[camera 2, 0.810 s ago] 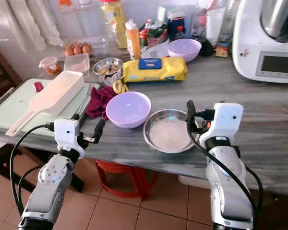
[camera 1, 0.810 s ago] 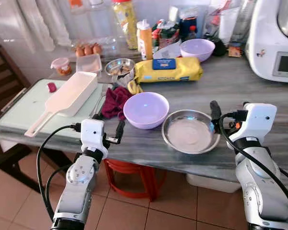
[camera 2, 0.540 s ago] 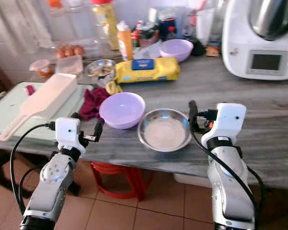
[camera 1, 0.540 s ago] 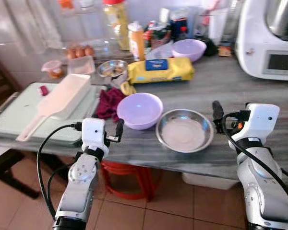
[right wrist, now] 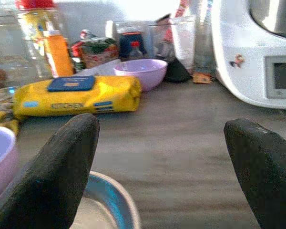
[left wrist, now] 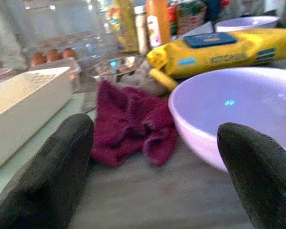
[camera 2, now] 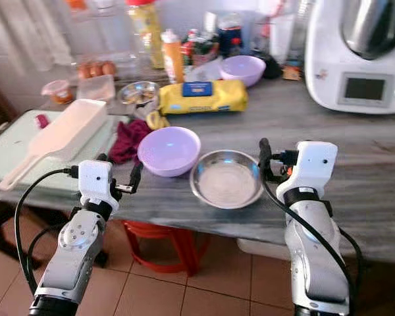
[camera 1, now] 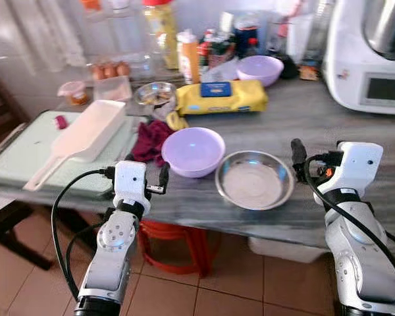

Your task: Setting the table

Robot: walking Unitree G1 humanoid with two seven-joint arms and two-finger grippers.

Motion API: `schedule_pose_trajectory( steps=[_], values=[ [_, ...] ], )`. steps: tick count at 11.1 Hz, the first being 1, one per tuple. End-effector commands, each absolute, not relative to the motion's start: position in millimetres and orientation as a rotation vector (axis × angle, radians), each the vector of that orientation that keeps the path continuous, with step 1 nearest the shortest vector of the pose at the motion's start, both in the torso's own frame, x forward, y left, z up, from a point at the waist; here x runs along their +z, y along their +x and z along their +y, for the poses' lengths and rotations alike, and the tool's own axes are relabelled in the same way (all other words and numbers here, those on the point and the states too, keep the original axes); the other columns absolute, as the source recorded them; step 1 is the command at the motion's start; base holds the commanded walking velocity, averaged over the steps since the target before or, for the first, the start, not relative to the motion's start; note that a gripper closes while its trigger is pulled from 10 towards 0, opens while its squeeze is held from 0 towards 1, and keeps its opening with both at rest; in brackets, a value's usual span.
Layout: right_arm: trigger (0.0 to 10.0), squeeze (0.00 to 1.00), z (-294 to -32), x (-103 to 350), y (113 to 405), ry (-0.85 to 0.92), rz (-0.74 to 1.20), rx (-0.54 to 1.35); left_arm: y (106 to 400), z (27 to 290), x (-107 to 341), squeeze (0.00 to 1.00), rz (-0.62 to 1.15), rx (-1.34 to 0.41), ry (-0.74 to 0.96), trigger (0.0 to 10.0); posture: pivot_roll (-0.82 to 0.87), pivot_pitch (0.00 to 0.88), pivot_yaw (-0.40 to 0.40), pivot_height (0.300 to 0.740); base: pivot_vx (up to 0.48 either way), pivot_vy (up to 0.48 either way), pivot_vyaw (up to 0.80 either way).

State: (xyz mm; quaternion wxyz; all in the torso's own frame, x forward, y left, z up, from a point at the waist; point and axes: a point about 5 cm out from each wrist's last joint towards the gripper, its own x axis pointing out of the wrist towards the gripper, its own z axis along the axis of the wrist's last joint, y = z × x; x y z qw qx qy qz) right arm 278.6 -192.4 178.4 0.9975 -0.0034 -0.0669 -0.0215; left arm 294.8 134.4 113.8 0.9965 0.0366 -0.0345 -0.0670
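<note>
Left gripper (camera 1: 147, 187) spread wide, empty, just short of lilac bowl (camera 1: 193, 151); right gripper (camera 1: 303, 161) wide, empty, beside steel bowl (camera 1: 254, 180) at counter's front; pinch rims squarely, lift level.

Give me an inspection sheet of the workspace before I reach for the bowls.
Surface: grey marbled counter, crowded along the back.
Job's things: purple bowl and steel bowl side by side near the front edge, both empty; second purple bowl at the back.
Clutter: maroon cloth, yellow wipes pack, white scoop on a green tray, eggs, small steel dish, bottles and jars.
Grippers: left gripper open, facing the purple bowl and cloth; right gripper open, beside the steel bowl; both empty.
Cables: black cables looped along both arms, off the counter.
Surroundings: white kitchen machine at right, red stool beneath, tiled floor.
</note>
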Motion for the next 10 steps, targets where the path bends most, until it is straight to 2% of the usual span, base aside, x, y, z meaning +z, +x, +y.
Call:
schedule_pose_trajectory(
  steps=[1,10],
  values=[
    [10.0,0.0,-189.1,177.8,280.4,0.005,-0.133,-0.034,294.2,139.2,110.9,0.0,-0.046,-0.108,0.092,10.0,-0.12,0.038,0.1,0.74,-0.24,0.0,0.0],
    [10.0,0.0,-185.9,173.9,282.0,0.033,-0.124,-0.034,292.7,141.9,110.0,0.0,-0.03,-0.107,0.109,10.0,-0.11,0.047,0.11,0.74,-0.278,0.0,0.0]
  ],
)
